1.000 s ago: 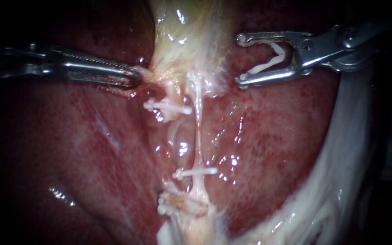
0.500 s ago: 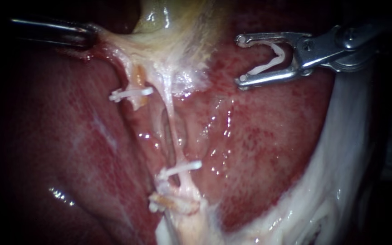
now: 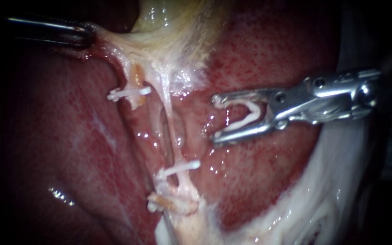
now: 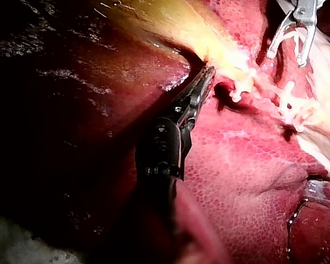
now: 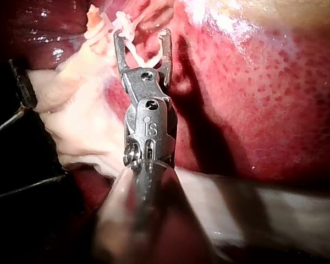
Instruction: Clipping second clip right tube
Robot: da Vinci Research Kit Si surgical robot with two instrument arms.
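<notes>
Right instrument (image 3: 215, 120): jaws wide apart, holding an open clip (image 3: 255, 111) between them, one leg along each jaw.
Right tube (image 3: 171, 127): thin pale strand just left of those jaws, untouched; lower clip (image 3: 180, 168) already across it.
Left instrument (image 3: 87, 35): jaws clamped on gallbladder (image 3: 159, 27) edge.

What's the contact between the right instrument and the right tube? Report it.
Apart. The endoscope view shows bare liver between the right instrument, carrying its clip, and the right tube.
</notes>
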